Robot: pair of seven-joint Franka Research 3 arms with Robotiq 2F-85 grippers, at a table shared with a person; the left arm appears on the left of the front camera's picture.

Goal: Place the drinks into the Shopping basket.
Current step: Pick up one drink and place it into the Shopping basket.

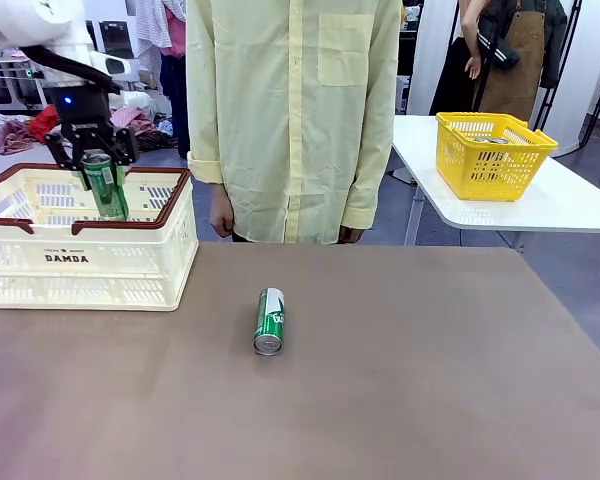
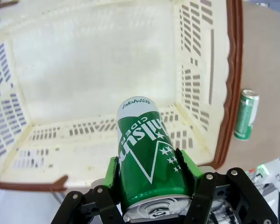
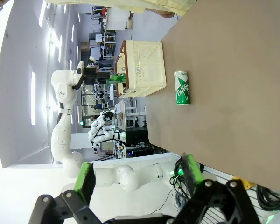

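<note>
Two green drink cans are in play.

Front view: my left pincer (image 1: 98, 158) hangs over the Shopping basket (image 1: 130, 262), which sits at the far left of the table (image 1: 430, 380). Its jaws are partly closed around the held can (image 1: 107, 190), gripped near the top. The can is nearly upright, and its lower end seems to be inside the basket's opening. The second can (image 1: 269, 320) lies on its side near the table's middle, well apart from the basket. A person (image 1: 290, 110) in a pale yellow shirt stands at the far edge (arms down, not taking part).

Left wrist view: green pads press both sides of the held can. Beyond it lies the basket's bare white floor.

Right wrist view: my right pincer (image 3: 137, 176) is spread wide with nothing between its fingers. It looks across the table at the second can and the basket.

I judge the first placing to be in hand. Next I should lower the can toward the floor and release it gently so it does not topple. The lying can is left to fetch.
</note>
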